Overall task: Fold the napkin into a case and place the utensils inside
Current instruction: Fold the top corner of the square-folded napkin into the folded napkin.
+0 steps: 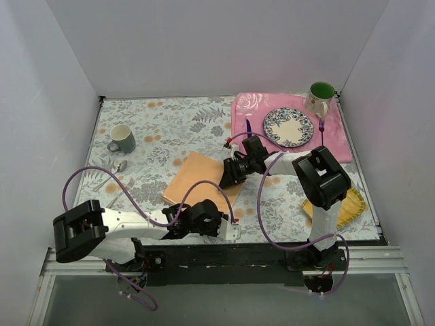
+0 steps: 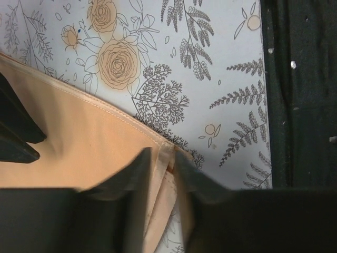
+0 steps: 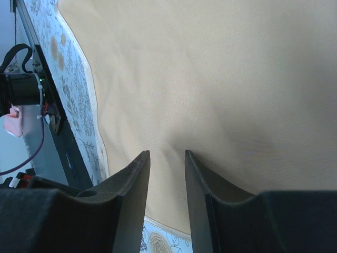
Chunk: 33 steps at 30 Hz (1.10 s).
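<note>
The napkin (image 1: pixel 196 178) lies flat, left of the plate (image 1: pixel 288 127) and nearer the arms. The left arm stretches low towards the plate's side, and the left gripper (image 2: pixel 161 154) is opening at the napkin's near corner. The right arm folds back from below the plate. The right gripper (image 3: pixel 166 154) has its tips on the cloth, a narrow gap between them; I cannot tell if it pinches.
</note>
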Tool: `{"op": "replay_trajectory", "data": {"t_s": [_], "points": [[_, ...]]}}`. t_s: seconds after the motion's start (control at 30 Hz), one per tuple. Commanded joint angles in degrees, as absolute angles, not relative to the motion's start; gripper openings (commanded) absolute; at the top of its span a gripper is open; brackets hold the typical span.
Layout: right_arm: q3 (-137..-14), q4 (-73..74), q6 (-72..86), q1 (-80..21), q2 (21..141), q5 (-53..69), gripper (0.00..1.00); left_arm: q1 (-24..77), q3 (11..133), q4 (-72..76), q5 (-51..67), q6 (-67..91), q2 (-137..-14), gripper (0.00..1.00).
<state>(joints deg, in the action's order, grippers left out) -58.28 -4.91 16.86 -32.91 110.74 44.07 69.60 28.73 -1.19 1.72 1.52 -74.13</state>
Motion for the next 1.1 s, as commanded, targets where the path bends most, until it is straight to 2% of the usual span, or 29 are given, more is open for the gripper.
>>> {"op": "replay_trajectory", "data": {"t_s": [0.0, 0.27, 0.53, 0.8, 0.97, 1.07], "points": [[-58.0, -5.9, 16.3, -33.0, 110.2, 44.2, 0.42, 70.0, 28.4, -0.4, 1.8, 1.8, -72.9, 0.37], [-58.4, -5.8, 16.3, -33.0, 110.7, 44.3, 0.42, 70.4, 27.9, 2.2, 1.4, 1.1, -74.8, 0.38], [-58.4, -5.9, 16.3, -33.1, 111.1, 44.3, 0.42, 70.3, 27.7, 4.7, -1.6, 1.4, -76.5, 0.31], [-58.5, -5.7, 16.3, -33.0, 111.2, 44.6, 0.42, 70.4, 29.4, 2.7, -0.8, 2.0, -72.9, 0.23], [-58.7, -5.8, 16.5, -33.1, 111.1, 44.6, 0.42, 70.3, 30.4, 2.5, -1.1, 2.8, -72.5, 0.06], [-58.6, -5.7, 16.5, -33.1, 111.1, 44.6, 0.42, 70.2, 30.9, 2.2, -1.3, 3.3, -73.3, 0.0]]}}
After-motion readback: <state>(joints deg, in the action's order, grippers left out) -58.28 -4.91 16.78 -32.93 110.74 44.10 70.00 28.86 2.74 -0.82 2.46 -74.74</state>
